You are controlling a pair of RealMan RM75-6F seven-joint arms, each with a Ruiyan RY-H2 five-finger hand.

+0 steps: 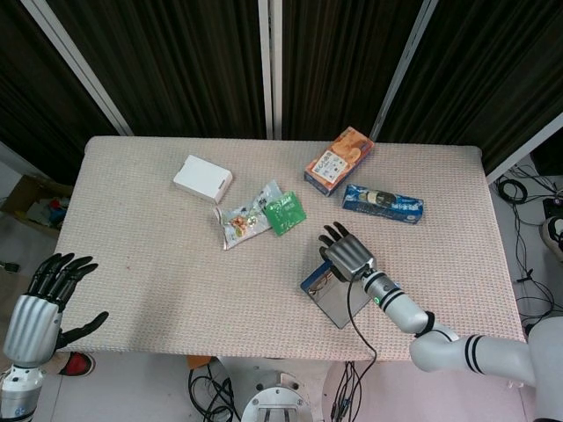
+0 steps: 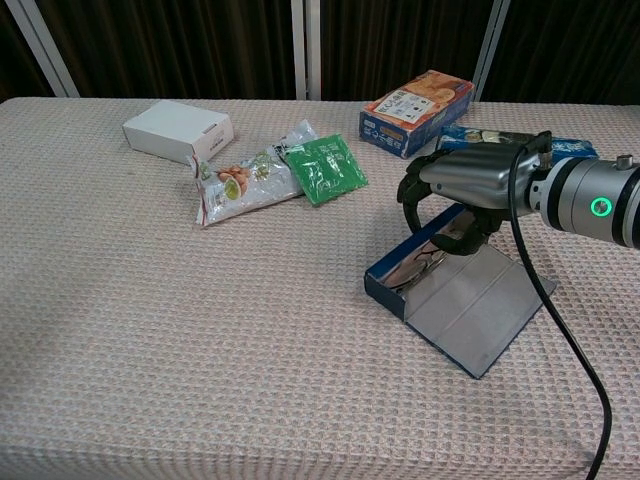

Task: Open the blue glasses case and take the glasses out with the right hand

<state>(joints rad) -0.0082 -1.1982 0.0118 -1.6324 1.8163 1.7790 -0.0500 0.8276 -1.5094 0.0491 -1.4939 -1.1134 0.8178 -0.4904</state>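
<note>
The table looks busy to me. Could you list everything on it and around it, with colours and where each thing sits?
table: one, beige woven cloth.
white box: one, far left.
snack bag: one, clear with printed front, middle.
green packet: one, beside the snack bag.
orange box: one, orange and blue, far side.
blue packet: one, right of the orange box.
blue glasses case: one, open, grey lid flat.
glasses: one pair, inside the case.
left hand: fingers spread, off the table's near left corner.
right hand: silver and black, over the case.
</note>
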